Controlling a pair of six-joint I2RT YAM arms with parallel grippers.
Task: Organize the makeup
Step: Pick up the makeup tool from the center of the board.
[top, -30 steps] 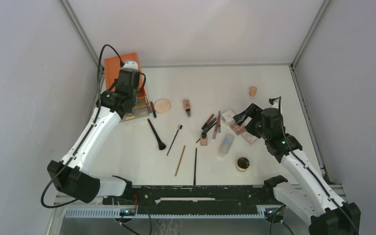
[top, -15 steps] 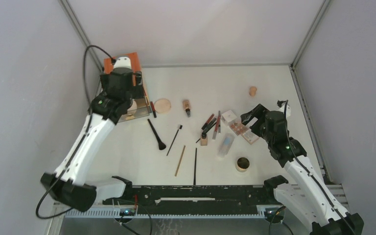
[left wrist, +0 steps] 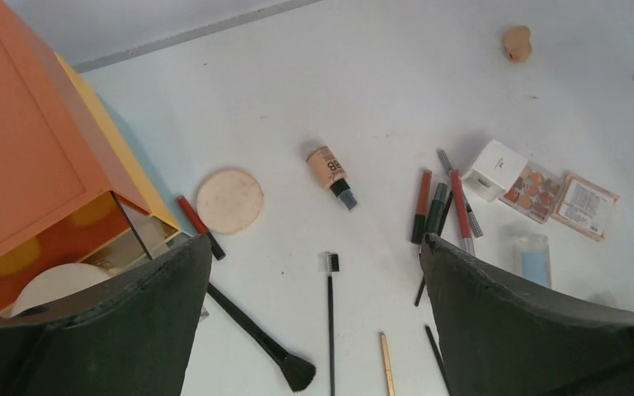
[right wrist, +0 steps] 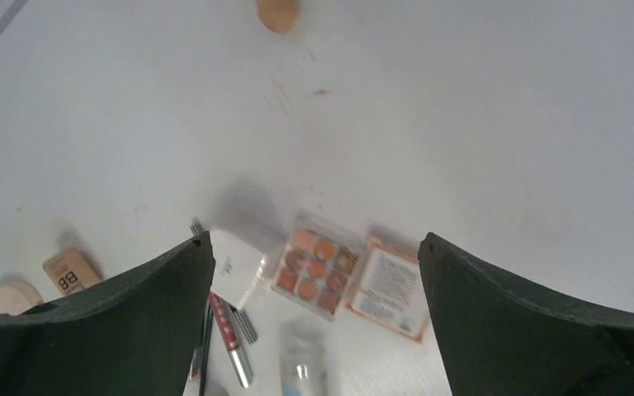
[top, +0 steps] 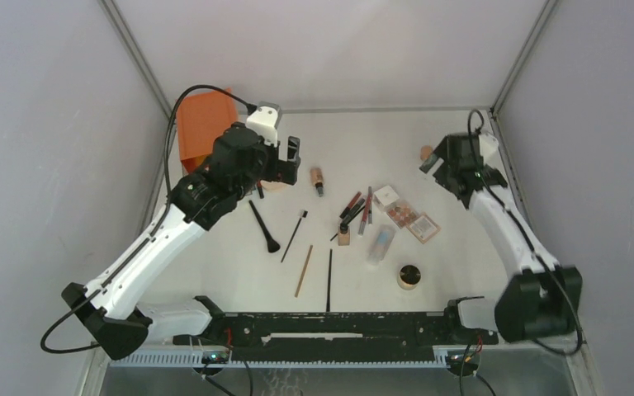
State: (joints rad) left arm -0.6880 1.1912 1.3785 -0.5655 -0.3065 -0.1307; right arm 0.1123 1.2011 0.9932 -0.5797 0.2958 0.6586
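between picks, i judge: left gripper (top: pixel 287 158) and right gripper (top: pixel 434 162) both gape wide, empty. makeup (top: pixel 366 211) lies scattered mid-table. next calls for dropping onto the round tan compact (left wrist: pixel 229 200) at 10 o'clock or the sponge (top: pixel 426 153) at 1 o'clock.

An orange box (top: pixel 201 124) was seen at the far left corner of the white worktop (top: pixel 363 140), one drawer (left wrist: pixel 132 243) pulled out.

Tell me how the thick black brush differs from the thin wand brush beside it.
The thick black brush has a flared head at its near end; the thin wand brush has a small head at its far end. They slant opposite ways. Both have black handles and lie flat, apart.
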